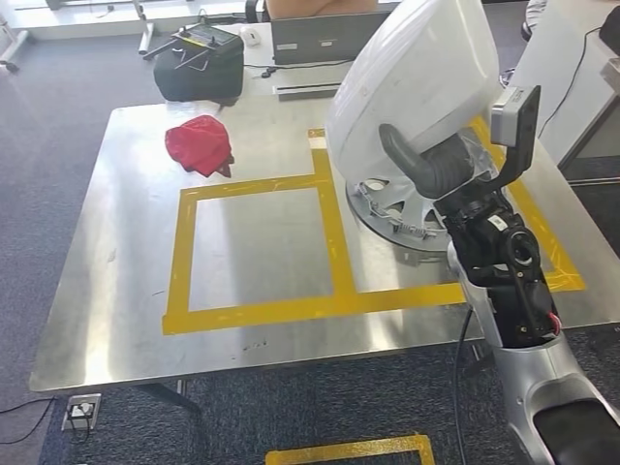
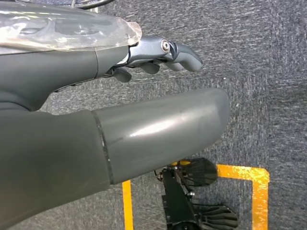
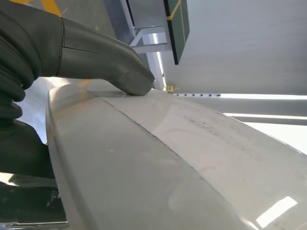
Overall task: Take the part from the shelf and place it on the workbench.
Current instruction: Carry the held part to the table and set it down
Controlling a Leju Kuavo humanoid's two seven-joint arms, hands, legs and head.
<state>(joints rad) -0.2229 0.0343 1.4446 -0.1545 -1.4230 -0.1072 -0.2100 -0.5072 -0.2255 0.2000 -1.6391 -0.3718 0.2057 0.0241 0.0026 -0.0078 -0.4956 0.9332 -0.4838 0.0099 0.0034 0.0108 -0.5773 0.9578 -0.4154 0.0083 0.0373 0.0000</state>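
Right hand [image 1: 431, 165] grips the big white part [image 1: 417, 87], thumb pressed on its smooth outer shell, and holds it tilted over the right side of the metal workbench [image 1: 109, 291]. The part's lower edge sits at or just above a round silver disc [image 1: 394, 218] lying on the bench inside the right yellow tape box [image 1: 332, 232]; whether they touch is unclear. In the right wrist view the thumb [image 3: 119, 67] lies flat on the pale shell [image 3: 181, 167]. Left hand [image 2: 159, 52] hangs over grey carpet [image 2: 260, 72], fingers loosely apart, holding nothing. A red cloth [image 1: 199, 143] lies near the bench's far left, with a black bag [image 1: 199, 63] behind it.
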